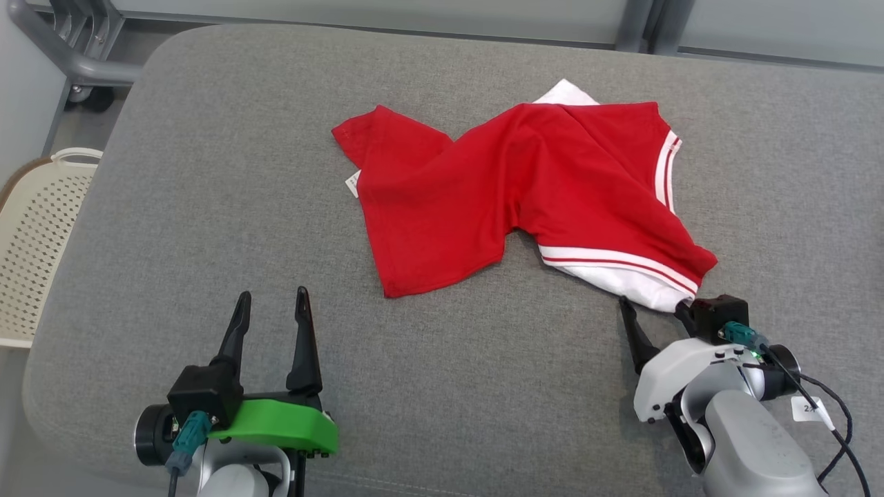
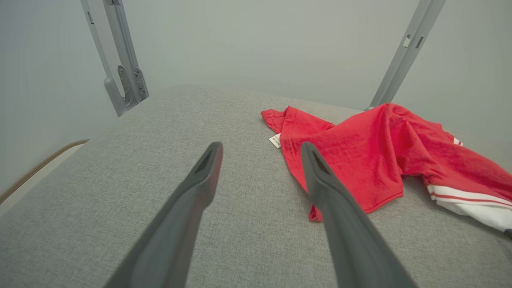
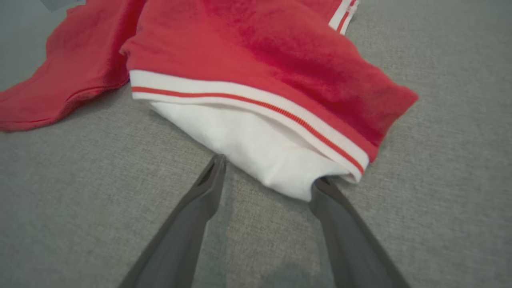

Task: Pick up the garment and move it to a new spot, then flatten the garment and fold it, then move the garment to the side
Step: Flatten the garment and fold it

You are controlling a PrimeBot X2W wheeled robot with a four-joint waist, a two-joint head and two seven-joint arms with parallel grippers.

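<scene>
The garment (image 1: 525, 186), a red shirt with white striped trim, lies crumpled and twisted near the middle of the grey padded surface (image 1: 207, 207), toward its far side. One red flap with a small white label (image 1: 353, 183) spreads toward the robot's left. A white-lined corner (image 1: 621, 283) points toward the near right edge. The cloth is bunched, not flat, so the task appears to be at its first step, the pick-up. The right gripper (image 1: 652, 305) sits low at that white corner with its two fingers spread wide. In the right wrist view the white fabric (image 3: 260, 144) lies between the fingertips, one tip at the cloth's edge and the other at or just under the striped hem. Nothing is pinched yet. This placement suggests that the corner is chosen as a free, layered edge that the fingers can close on. The left gripper (image 1: 273, 293) hovers over bare surface at the near left, jaws parted and empty, well apart from the garment. From its wrist view the red flap (image 2: 344, 160) lies ahead and to the right, presumably within reach for a second hold. A perforated pale basket (image 1: 41, 228) stands beside the surface on the left.
</scene>
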